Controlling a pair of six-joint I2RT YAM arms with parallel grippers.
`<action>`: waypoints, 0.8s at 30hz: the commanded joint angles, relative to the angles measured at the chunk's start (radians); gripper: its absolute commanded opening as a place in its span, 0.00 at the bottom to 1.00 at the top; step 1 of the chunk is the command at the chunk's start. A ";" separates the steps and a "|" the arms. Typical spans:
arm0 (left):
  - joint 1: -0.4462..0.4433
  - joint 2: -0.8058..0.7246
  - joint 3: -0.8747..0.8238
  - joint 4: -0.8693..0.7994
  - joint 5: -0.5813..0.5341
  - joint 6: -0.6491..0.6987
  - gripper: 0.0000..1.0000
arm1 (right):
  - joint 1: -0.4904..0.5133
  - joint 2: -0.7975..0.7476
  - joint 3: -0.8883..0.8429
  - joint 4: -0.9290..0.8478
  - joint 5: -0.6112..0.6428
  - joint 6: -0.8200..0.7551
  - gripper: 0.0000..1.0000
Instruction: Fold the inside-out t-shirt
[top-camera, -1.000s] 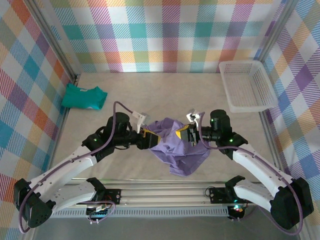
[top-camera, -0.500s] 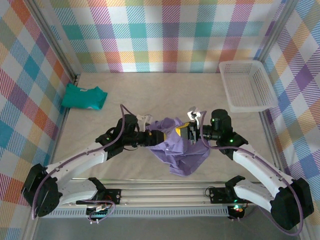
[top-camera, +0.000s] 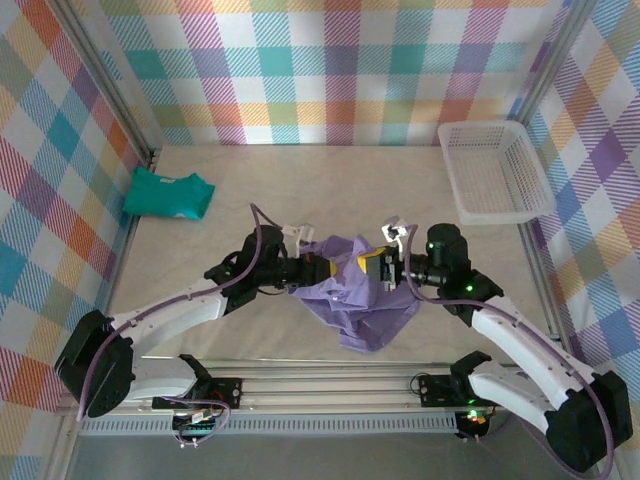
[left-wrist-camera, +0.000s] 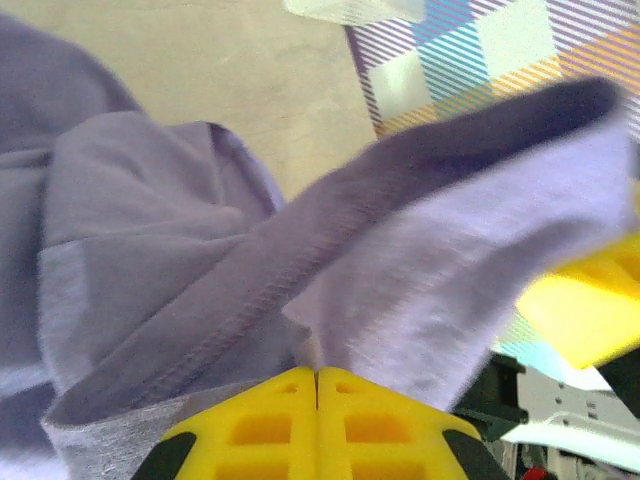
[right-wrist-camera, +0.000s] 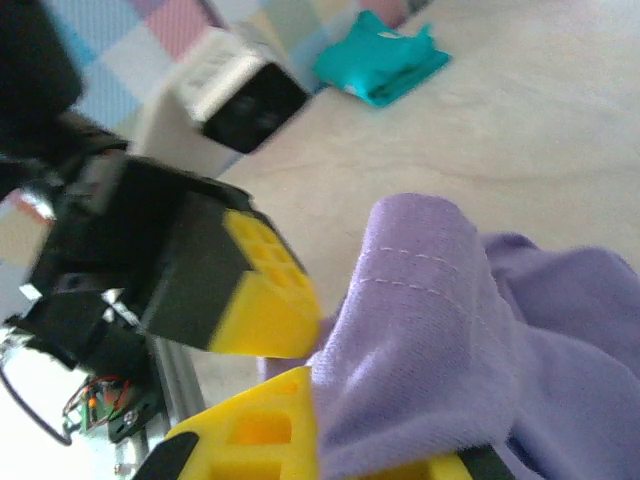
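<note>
The lavender inside-out t-shirt (top-camera: 358, 300) lies crumpled at the table's middle, with one edge lifted between the two arms. My left gripper (top-camera: 326, 270) is shut on a raised fold of it; in the left wrist view the yellow jaws (left-wrist-camera: 318, 376) meet with the stitched fabric (left-wrist-camera: 200, 300) pinched at their tips. My right gripper (top-camera: 368, 268) faces it a few centimetres away and is shut on the hem (right-wrist-camera: 420, 300), which bulges up between its fingers (right-wrist-camera: 262, 432). The left gripper's yellow fingertip (right-wrist-camera: 262, 300) sits just beside that hem.
A folded teal garment (top-camera: 168, 194) lies at the back left, also in the right wrist view (right-wrist-camera: 385, 65). A white mesh basket (top-camera: 495, 172) stands at the back right. Plaid walls enclose the beige table (top-camera: 300, 180).
My left gripper has moved right, up to the raised shirt edge, and closed on it beside the right gripper. The right gripper has kept its hold and stayed nearly in place.
</note>
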 joint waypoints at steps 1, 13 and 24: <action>-0.090 -0.020 0.046 0.073 0.038 0.123 0.00 | -0.003 -0.055 0.023 -0.288 0.383 0.136 0.24; -0.302 0.135 0.307 -0.312 0.034 0.518 0.36 | -0.004 -0.096 0.118 -0.468 0.838 0.063 0.47; 0.237 -0.057 0.087 -0.480 -0.312 0.151 0.63 | 0.049 0.300 0.195 -0.285 0.482 0.076 0.55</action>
